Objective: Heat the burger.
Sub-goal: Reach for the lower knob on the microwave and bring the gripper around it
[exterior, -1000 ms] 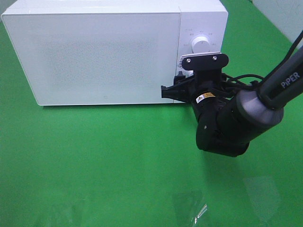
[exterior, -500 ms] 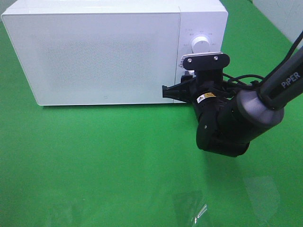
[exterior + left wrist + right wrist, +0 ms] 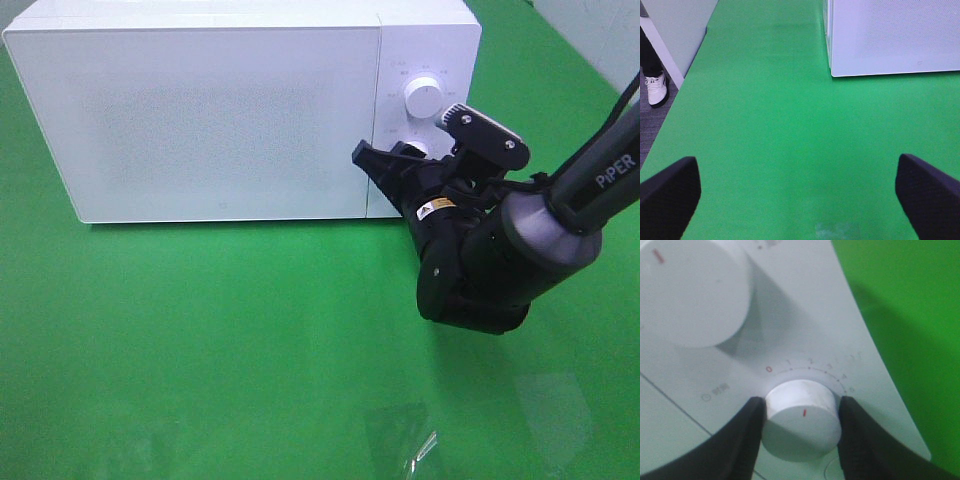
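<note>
Burger: whereabouts cannot be told. White microwave (image 3: 220,110), door closed, stands on green mat (image 3: 200,330). Right gripper (image 3: 801,401) clamps lower dial (image 3: 800,427). Left gripper (image 3: 799,197) spread wide above mat.

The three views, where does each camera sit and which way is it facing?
Exterior high: mounted up, looking down on microwave and green table; right arm shows.
Left wrist: low over the table, facing the microwave's corner; left tool open.
Right wrist: close on the control panel; right tool grips lower dial.
All three share the microwave.
</note>
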Tool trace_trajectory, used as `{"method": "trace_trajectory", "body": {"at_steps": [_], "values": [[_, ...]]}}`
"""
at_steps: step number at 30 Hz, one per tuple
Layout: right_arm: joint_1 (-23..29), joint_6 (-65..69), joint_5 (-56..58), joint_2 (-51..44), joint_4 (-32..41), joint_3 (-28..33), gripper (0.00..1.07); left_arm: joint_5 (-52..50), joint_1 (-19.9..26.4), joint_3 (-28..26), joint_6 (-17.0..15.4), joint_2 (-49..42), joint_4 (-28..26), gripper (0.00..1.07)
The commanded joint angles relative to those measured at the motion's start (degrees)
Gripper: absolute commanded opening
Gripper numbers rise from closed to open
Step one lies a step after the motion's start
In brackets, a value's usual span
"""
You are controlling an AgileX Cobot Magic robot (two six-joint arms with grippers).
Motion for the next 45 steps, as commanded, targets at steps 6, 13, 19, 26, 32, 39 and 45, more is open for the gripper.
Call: {"method": "trace_trajectory", "body": {"at_steps": [6, 13, 19, 26, 32, 39, 45], "values": [[-0.06, 33.06, -1.26, -1.03, -5.50, -1.43, 0.00, -0.74, 0.06, 0.11, 0.11, -1.38, -0.06, 0.98], [-0.17, 57.35, -0.69, -1.03, -5.84, -1.43, 0.00, -0.74, 0.06, 0.11, 0.11, -1.38, -0.06, 0.98], [-0.17, 61.99, 0.63, -1.03, -6.93, -1.43, 0.00, -0.74, 0.06, 0.11, 0.11, -1.38, -0.06, 0.98], [-0.17, 60.62, 0.63, -1.03, -6.93, -1.43, 0.02, -0.74, 0.06, 0.11, 0.11, -1.38, -0.06, 0.98], [-0.17, 60.10, 0.63, -1.03, -6.93, -1.43, 0.12, -0.74, 0.06, 0.11, 0.11, -1.38, -0.06, 0.98], [-0.17, 59.70, 3.32, -1.03, -6.13, -1.43, 0.40, -0.74, 0.06, 0.11, 0.11, -1.38, -0.06, 0.98], [-0.17, 58.33, 2.86, -1.20, -5.44, -0.17, 0.58, -0.74, 0.06, 0.11, 0.11, -1.38, -0.06, 0.98]]}}
